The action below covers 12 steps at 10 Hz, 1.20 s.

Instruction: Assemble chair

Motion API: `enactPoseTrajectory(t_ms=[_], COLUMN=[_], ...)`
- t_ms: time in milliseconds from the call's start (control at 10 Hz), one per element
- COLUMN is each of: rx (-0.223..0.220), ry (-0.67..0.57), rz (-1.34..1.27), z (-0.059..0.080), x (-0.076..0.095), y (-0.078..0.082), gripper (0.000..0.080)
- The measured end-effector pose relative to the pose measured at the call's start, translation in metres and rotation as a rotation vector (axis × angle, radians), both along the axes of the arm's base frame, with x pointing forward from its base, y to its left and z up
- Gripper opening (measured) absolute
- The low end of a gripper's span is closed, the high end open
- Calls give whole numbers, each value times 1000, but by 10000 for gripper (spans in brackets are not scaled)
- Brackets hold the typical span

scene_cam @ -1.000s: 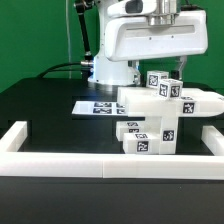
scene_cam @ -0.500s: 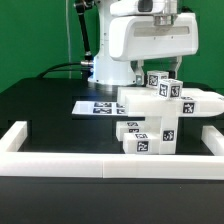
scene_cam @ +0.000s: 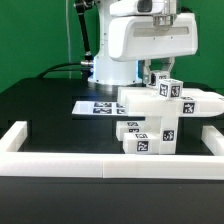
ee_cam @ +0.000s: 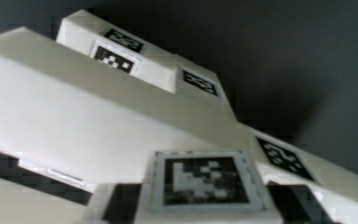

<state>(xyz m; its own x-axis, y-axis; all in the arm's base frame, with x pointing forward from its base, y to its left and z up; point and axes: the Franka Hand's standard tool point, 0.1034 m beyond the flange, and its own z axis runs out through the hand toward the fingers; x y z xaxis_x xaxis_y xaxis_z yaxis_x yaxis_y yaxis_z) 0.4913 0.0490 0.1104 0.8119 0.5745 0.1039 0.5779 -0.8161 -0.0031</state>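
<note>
The gripper (scene_cam: 158, 72) is closed on a tagged post (scene_cam: 164, 86) standing on the chair (scene_cam: 160, 120), right of centre in the exterior view.

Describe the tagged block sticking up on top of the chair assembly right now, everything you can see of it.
The tagged block is a small white cube-like piece, plastic by its look, with square black-and-white tags on the faces that show. It stands upright on the white slab of the chair, toward the exterior view's right. The gripper is directly over it, its fingers down at the block's sides and shut on it. In the wrist view the block's top tag sits between the fingers.
</note>
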Motion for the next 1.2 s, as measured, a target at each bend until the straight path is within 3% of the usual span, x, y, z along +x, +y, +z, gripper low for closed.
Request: enactPoseTrajectory(t_ms=[100, 500, 1200], rx=[1, 47, 121], ry=[1, 36, 58], rz=[-8, -547, -1040], z=[0, -1, -1], x=[0, 0, 2], y=[0, 1, 2], gripper=[272, 272, 274])
